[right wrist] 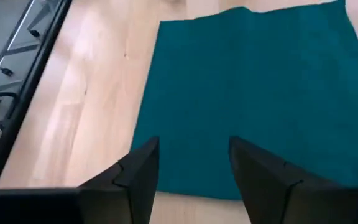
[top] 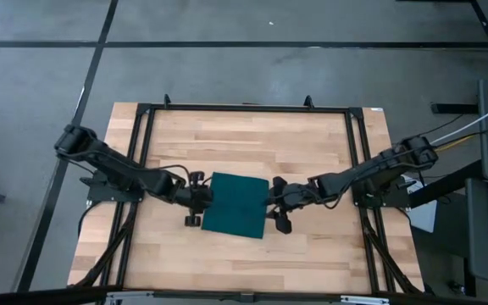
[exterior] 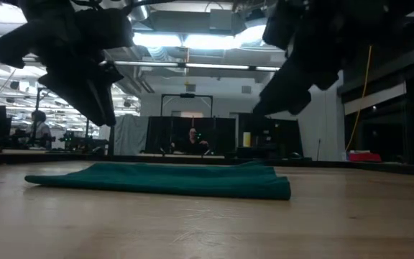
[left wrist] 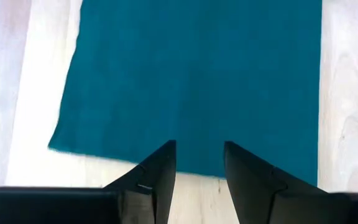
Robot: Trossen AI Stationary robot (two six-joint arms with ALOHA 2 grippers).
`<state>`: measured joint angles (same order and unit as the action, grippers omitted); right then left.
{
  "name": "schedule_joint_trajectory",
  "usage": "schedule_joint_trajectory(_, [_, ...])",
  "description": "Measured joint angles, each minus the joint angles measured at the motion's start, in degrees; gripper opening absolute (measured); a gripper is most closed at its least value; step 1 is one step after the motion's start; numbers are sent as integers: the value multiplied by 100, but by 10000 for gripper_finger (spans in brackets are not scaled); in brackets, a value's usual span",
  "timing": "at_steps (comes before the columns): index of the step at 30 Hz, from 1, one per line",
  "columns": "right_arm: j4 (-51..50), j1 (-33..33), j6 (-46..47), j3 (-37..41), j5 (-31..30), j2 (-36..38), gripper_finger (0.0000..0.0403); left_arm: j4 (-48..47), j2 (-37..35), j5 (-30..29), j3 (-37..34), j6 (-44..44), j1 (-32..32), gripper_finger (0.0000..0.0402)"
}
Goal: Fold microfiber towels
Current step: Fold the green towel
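Note:
The dark teal towel (top: 237, 206) lies flat on the wooden table, near its middle; it also shows in the low view (exterior: 164, 180), the left wrist view (left wrist: 197, 81) and the right wrist view (right wrist: 253, 99). No tag shows. My left gripper (left wrist: 199, 155) is open, held above the towel's left edge (top: 203, 203). My right gripper (right wrist: 194, 152) is open, held above the towel's right edge (top: 271, 203). In the low view both grippers hang clear above the cloth.
A black metal frame (top: 244, 108) runs around the table's far, left and right sides. Bare wood (top: 244, 144) lies on the far and near sides of the towel. A person (exterior: 192, 138) sits in the room far behind the table.

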<state>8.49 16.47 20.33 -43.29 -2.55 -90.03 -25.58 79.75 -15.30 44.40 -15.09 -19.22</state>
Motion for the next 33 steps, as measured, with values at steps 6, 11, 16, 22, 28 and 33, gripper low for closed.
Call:
schedule_joint_trajectory(6, [114, -109, -39, 0, 49, -304, 199, 314, 191, -18, 0, 175, 84, 130])
schedule_joint_trajectory(11, [111, -260, -72, 0, 3, -311, 212, 456, 359, -14, 0, 319, 245, 130])
schedule_joint_trajectory(16, [-127, -265, -105, 2, 72, -313, 206, 449, 564, 42, 0, 341, 362, 130])
schedule_joint_trajectory(22, [-106, -265, -102, 2, 109, -347, 193, 938, 548, 152, -397, 141, 365, 130])
schedule_joint_trajectory(28, [-41, -265, 8, 7, 197, -587, 203, 1344, 544, 186, -540, 74, 361, 130])
schedule_joint_trajectory(33, [175, -265, 29, 7, 193, -731, 220, 1418, 544, 150, -540, 140, 361, 130])
